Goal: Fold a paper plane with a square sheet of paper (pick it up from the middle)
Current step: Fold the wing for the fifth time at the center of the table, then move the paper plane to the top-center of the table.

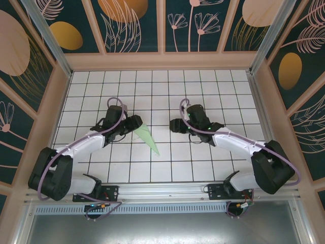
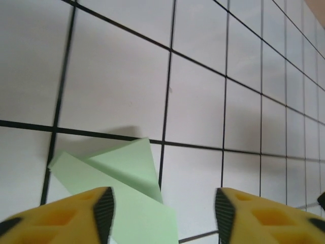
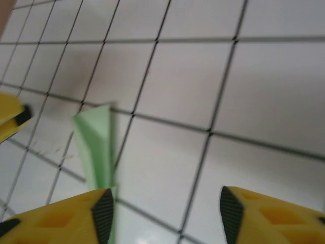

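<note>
**A:** Status on the fold?

**B:** The paper plane is lying on the surface, left of centre. It's a narrow dart with the sharp tip pointing at the near edge and slightly right. Going by the shape, I'd say folding is done or one crease short.

**A:** Pincers?

**B:** Left pincer is spread with nothing pinched. It's raised above the plane's wide end, and one fingertip sits over the paper's edge. It's not touching. Right pincer is also spread and empty, off to the plane's right with bare tiles between them.

**A:** So what's the step, and how do we do it clean?

**B:** My read is to clear off without disturbing it, or do one last press.
- The top layer stands a bit proud and throws a shadow, so the crease looks soft.
- If backing off, keep the left pincer up. Dragging it low risks that fingertip snagging the loose layer and opening the fold.
- If pressing, bring the tips together and run along the centre crease from wide end to tip.
- Have the right pincer pin the tip while pressing, because thin paper will slide on these tiles.

**A:** Any labels or text to log?

**B:** I can't read any writing. The paper is plain mint green and the surface is a white grid with black lines. The wall panels have leaf and flower artwork but no lettering. The pincer fingers are yellow with black pads, and I see no markings on them.
</note>
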`<state>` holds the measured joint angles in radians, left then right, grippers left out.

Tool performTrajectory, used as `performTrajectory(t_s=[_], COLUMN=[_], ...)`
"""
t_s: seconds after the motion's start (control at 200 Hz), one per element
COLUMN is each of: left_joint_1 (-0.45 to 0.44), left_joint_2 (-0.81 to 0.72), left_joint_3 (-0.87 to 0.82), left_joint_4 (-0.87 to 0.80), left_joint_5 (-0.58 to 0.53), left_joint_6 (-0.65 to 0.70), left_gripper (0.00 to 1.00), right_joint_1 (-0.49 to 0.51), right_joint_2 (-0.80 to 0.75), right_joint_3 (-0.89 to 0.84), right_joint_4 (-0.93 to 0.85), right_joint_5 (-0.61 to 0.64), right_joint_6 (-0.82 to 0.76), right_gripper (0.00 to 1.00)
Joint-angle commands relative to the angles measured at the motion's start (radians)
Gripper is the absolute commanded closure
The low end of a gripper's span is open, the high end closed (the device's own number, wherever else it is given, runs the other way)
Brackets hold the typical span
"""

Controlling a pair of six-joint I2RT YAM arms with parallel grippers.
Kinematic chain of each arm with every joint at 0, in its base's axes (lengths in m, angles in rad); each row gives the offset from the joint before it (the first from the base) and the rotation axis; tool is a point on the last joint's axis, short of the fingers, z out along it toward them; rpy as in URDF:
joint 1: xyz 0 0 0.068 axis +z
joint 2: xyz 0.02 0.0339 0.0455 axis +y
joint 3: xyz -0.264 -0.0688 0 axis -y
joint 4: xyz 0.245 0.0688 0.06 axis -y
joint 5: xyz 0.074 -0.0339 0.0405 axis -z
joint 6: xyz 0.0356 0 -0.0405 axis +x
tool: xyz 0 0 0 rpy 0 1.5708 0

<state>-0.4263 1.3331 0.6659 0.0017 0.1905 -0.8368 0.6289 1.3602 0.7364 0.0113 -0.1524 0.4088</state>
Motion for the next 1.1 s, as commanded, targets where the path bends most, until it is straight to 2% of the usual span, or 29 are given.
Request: performTrajectory(t_s=[0.0,0.115,0.16,0.265,0.375,0.51,1.096], left_joint_1=[-0.047,-0.107,-0.136,-0.198,-0.240,-0.260,-0.285], left_joint_2=[-0.010,0.027,0.056,0.166,0.268,0.312,0.253], left_joint_3=[0.052,0.084,0.102,0.183,0.252,0.275,0.226], left_joint_4=[-0.210,-0.248,-0.249,-0.270,-0.295,-0.339,-0.405], left_joint_5=[-0.165,-0.219,-0.232,-0.257,-0.284,-0.325,-0.349], left_joint_6=[-0.085,-0.165,-0.188,-0.219,-0.270,-0.319,-0.393], left_gripper=[0.35,0.30,0.28,0.27,0.29,0.33,0.49], right_joint_1=[-0.054,-0.075,-0.118,-0.142,-0.157,-0.165,-0.169], right_joint_2=[-0.003,0.014,0.016,0.014,0.014,0.004,0.038], right_joint_3=[0.006,-0.021,-0.033,-0.068,-0.081,-0.097,-0.084], right_joint_4=[0.031,0.054,0.061,0.100,0.104,0.110,0.100], right_joint_5=[0.040,0.042,0.041,0.022,0.033,0.041,0.010], right_joint_6=[-0.054,-0.083,-0.077,-0.058,-0.051,-0.043,-0.024], right_gripper=[0.33,0.23,0.19,0.15,0.15,0.16,0.21])
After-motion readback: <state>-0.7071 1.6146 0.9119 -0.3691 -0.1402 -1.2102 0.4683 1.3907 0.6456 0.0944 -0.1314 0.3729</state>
